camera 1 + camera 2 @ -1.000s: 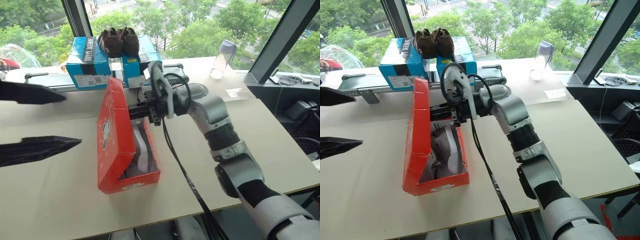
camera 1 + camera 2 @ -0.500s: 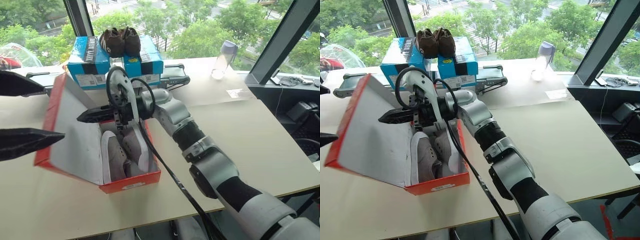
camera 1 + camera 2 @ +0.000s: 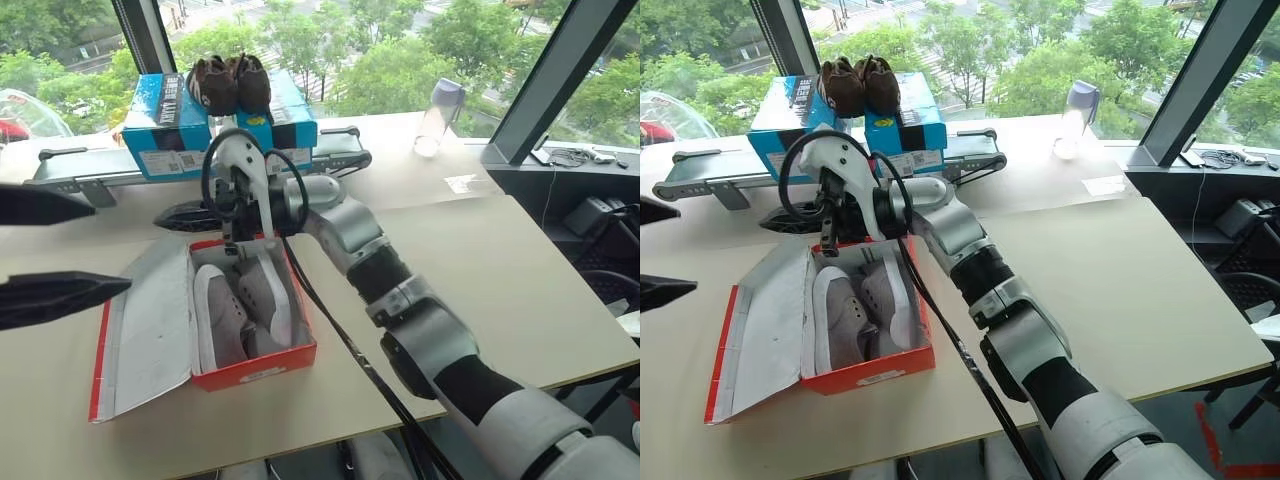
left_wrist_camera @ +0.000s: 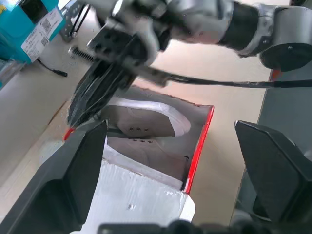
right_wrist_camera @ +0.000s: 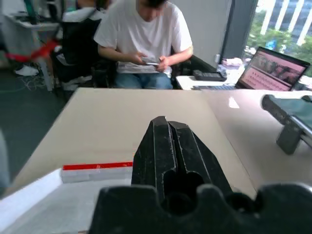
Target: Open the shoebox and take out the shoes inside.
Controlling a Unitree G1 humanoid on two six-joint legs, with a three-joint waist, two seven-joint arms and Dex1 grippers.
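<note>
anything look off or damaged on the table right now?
Nothing damaged or spilled. The shoebox lies open, lid flat on the table, the shoes tucked inside, one on its side. A second dark brown pair sits on the blue boxes.

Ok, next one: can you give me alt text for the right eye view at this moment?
A red shoebox lies open on a pale table, lid flat to the robot's left, with a pair of grey shoes inside. The shut right gripper reaches across just beyond the box. Behind it, blue boxes carry dark brown shoes.
</note>
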